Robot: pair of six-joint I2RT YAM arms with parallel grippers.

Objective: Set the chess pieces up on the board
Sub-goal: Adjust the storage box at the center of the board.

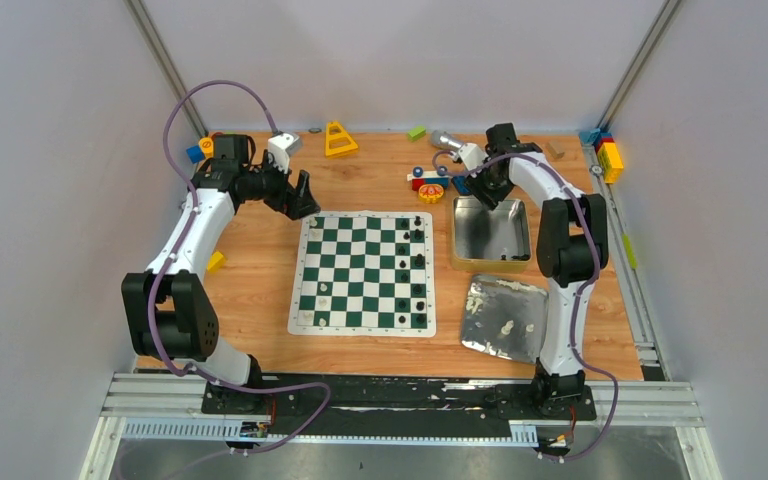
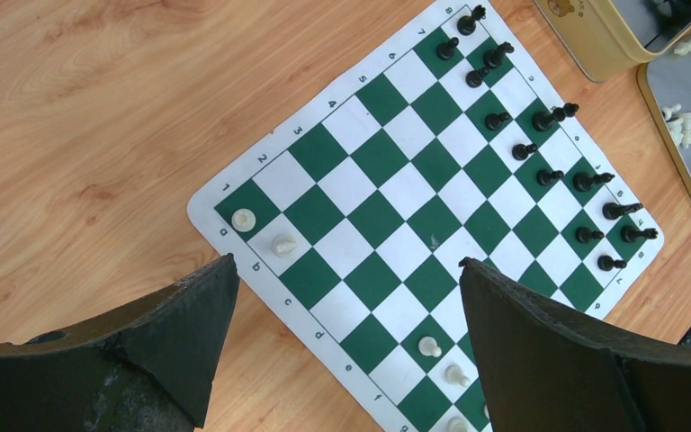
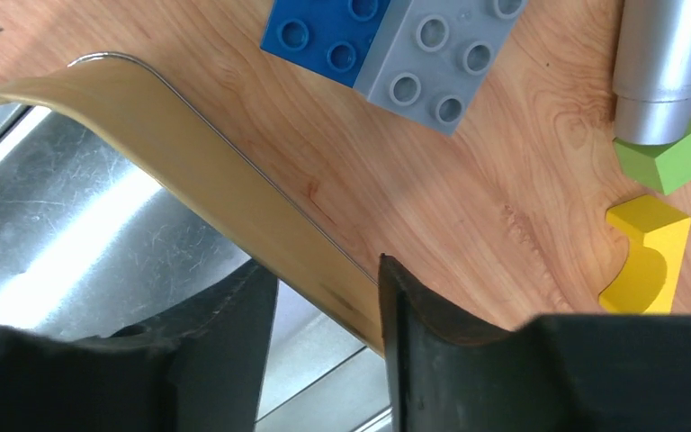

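The green-and-white board point(image 1: 363, 273) lies mid-table. Black chess pieces point(image 1: 418, 262) fill its right side and a few cream-white pieces point(image 1: 322, 291) stand on its left. My left gripper point(image 1: 300, 197) hovers open and empty above the board's far left corner. In the left wrist view its gripper point(image 2: 346, 261) spans the board's edge, with white pieces point(image 2: 283, 244) and black pieces point(image 2: 549, 117) below. My right gripper point(image 1: 490, 188) is at the far rim of the tin box point(image 1: 490, 235). Seen from the right wrist, that gripper point(image 3: 324, 263) is narrowly open and straddles the tin's wall point(image 3: 189, 144).
A silver lid point(image 1: 505, 317) near the board's right side carries loose white pieces point(image 1: 505, 327). Toy blocks point(image 3: 387, 45), a silver cylinder point(image 3: 666, 63) and green and yellow blocks point(image 3: 648, 252) lie behind the tin. A yellow triangle toy point(image 1: 339, 140) sits at the back.
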